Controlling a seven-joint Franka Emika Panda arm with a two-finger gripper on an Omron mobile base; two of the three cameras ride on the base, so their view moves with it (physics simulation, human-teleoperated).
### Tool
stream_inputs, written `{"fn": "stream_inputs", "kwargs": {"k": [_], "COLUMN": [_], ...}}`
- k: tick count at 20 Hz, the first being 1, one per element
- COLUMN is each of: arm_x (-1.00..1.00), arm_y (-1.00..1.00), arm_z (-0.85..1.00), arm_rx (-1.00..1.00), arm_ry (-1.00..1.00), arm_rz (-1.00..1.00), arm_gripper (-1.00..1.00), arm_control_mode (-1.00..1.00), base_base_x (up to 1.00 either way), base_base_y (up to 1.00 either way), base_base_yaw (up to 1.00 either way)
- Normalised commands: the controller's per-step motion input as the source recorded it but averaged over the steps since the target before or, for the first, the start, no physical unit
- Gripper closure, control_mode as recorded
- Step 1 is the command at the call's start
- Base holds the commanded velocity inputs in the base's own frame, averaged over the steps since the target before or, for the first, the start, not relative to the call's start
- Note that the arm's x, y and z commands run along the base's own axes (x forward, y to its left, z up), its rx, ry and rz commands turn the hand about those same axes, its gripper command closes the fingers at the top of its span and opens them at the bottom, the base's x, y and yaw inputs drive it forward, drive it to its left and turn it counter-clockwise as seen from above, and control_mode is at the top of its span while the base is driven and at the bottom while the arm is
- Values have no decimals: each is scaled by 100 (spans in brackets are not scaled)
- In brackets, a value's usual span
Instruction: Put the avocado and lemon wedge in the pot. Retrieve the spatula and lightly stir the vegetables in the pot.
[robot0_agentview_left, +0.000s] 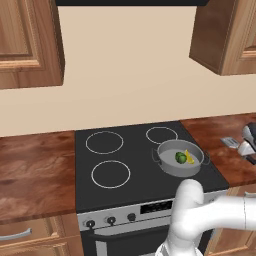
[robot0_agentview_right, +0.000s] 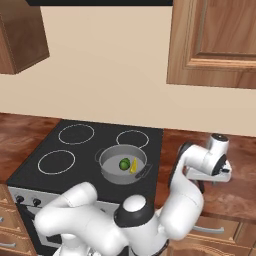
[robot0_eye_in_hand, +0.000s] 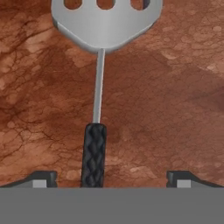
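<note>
Already the avocado (robot0_agentview_right: 123, 163) and lemon wedge (robot0_agentview_right: 133, 166) lie in the pot (robot0_agentview_right: 111, 170) on the stove; now the gripper (robot0_eye_in_hand: 111, 177), jaws wide, hovers over the spatula (robot0_eye_in_hand: 94, 153) on the counter (robot0_eye_in_hand: 175, 109) and should descend to clasp its black handle

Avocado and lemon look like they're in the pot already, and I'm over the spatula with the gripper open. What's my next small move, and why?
Probably lower straight down and close on the spatula's black handle. The avocado and lemon wedge already sit in the pot, so the spatula is next. In the hand view its handle lies on the counter between the open gripper's tips, nearer the left one, so a slight centring first may help.
</note>
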Motion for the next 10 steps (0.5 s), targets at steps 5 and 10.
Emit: {"fn": "stream_inputs", "kwargs": {"k": [5,10], "arm_x": [0,0], "arm_y": [1,1], "arm_z": [-11,-17], "arm_rx": [-4,0], "arm_ry": [-2,-1], "arm_rz": [-7,-4], "arm_gripper": [-100,-100], "arm_control_mode": [-100,-100], "base_base_x": [0,0], "base_base_y": [0,0], "base_base_yaw": [0,0]}}
